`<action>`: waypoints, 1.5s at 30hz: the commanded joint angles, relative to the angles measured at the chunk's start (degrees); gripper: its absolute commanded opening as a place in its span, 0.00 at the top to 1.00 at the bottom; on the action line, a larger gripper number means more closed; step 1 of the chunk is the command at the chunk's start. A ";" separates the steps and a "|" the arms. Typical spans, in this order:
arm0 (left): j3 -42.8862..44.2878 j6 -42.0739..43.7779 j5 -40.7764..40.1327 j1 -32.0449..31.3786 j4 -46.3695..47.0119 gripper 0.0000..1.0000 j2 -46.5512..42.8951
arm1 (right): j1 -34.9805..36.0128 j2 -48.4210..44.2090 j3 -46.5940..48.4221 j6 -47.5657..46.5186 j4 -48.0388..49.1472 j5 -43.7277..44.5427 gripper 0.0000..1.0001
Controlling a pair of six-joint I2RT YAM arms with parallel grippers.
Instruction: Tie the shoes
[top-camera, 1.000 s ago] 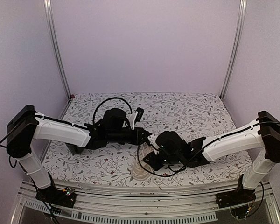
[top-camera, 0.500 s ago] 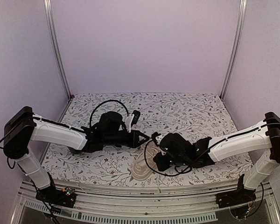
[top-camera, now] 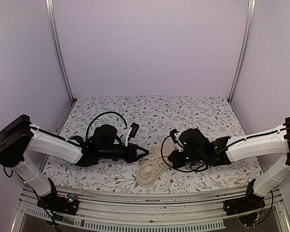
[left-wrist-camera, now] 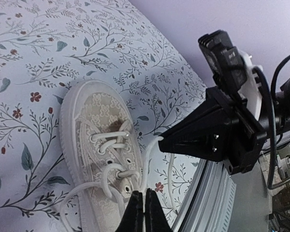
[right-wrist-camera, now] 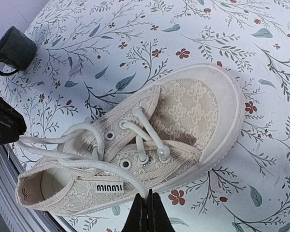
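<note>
The cream low-top sneaker (top-camera: pixel 152 169) lies on the floral table near the front edge, between my two grippers. In the left wrist view the sneaker (left-wrist-camera: pixel 94 140) has loose laces, and my left gripper (left-wrist-camera: pixel 145 210) is shut on one pale lace (left-wrist-camera: pixel 149 164) beside its eyelets. My right gripper (left-wrist-camera: pixel 203 137) stands just right of it there. In the right wrist view my right gripper (right-wrist-camera: pixel 147 209) is shut on the other lace (right-wrist-camera: pixel 87 162), which runs across the sneaker's side (right-wrist-camera: pixel 135 140). From above, the left gripper (top-camera: pixel 145 152) and the right gripper (top-camera: pixel 170 154) flank the sneaker's top.
A dark cup (right-wrist-camera: pixel 13 48) lies on the table beyond the sneaker's heel. The metal front rail (left-wrist-camera: pixel 210 193) runs close to the sneaker and also shows in the right wrist view (right-wrist-camera: pixel 9 193). Purple walls enclose the table.
Both arms have drawn apart, the left one leftward and the right one rightward, each with a lace. The sneaker, covered by the grippers before, now shows between them.
</note>
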 commanded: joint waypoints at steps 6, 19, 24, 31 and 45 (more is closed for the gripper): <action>-2.96 2.12 0.56 0.78 -0.17 1.00 -3.47 | -1.27 4.66 5.44 -3.00 4.89 -8.10 0.98; -5.61 4.63 -3.75 0.74 -7.64 1.00 -7.05 | -3.44 5.42 3.39 1.37 1.76 -7.86 0.98; -5.68 4.67 -3.71 0.76 -7.28 1.00 -6.70 | -5.46 1.30 -0.08 3.27 -0.57 -6.79 0.98; -6.20 4.70 -1.49 0.67 -3.04 1.00 -2.24 | -9.07 -3.12 -3.49 4.33 -2.47 -7.28 0.98; -5.48 1.82 3.19 -1.16 -1.77 1.00 5.62 | -10.39 8.58 0.23 5.63 4.92 -11.04 0.98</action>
